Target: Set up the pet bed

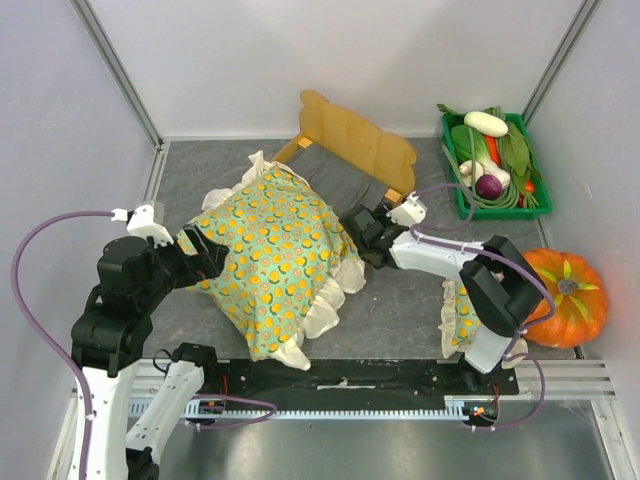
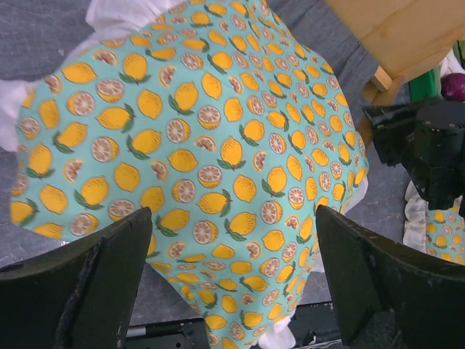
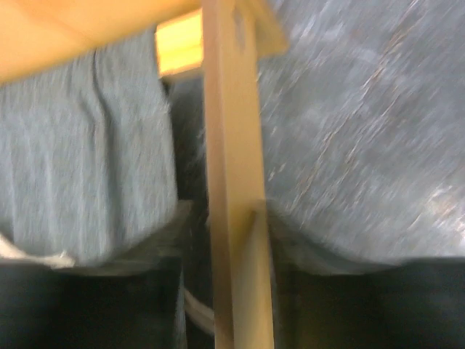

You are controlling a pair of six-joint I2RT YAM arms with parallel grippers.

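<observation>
The pet bed [image 1: 355,135], light wood with a wavy headboard and a grey cloth-covered base, stands at the back centre. The green lemon-print ruffled blanket [image 1: 275,250] lies bunched over its foot end. My right gripper [image 1: 362,235] is at the bed's right side; in the right wrist view its jaws [image 3: 236,218] are opening around the wooden side rail [image 3: 229,145]. My left gripper [image 1: 205,255] is open at the blanket's left edge; in the left wrist view [image 2: 234,218] the blanket [image 2: 196,131] lies below the spread jaws. The matching pillow [image 1: 458,315] lies under the right arm.
A green crate of toy vegetables [image 1: 495,160] stands at the back right. An orange pumpkin [image 1: 562,295] sits at the right edge. White walls with metal posts enclose the grey mat [image 1: 400,310].
</observation>
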